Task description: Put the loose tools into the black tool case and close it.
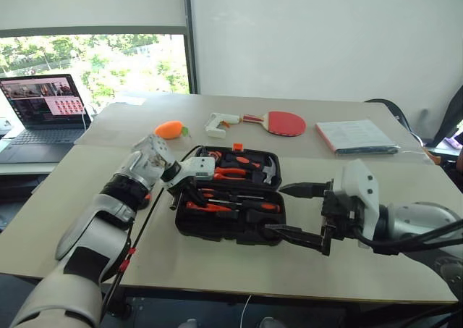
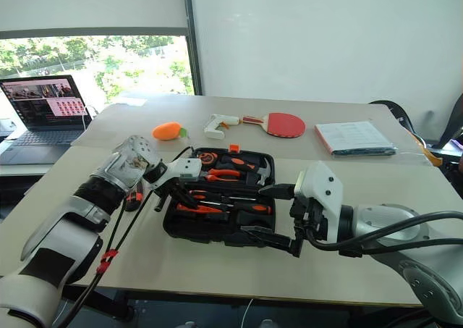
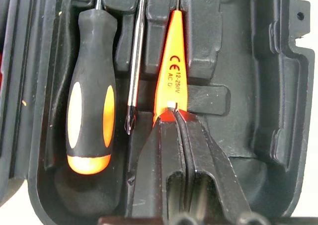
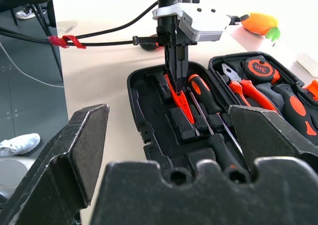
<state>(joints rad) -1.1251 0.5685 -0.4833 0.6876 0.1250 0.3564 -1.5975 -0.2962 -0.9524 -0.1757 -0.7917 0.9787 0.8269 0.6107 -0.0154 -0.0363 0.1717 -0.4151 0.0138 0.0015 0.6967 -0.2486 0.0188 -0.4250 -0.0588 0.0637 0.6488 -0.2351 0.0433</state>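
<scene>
Here, slim orange-red tool (image 3: 171, 66) pinched by left hand (image 3: 173, 111)

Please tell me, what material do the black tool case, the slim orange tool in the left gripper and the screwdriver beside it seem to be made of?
Black tool case: probably hard moulded plastic, matt, with formed slots.
Slim orange tool, pinched at its end by the shut left gripper: glossy, slightly translucent plastic, with printed marks.
Screwdriver: black handle with orange inserts, likely rubbery plastic; the thin shaft next to it looks like polished metal.
</scene>
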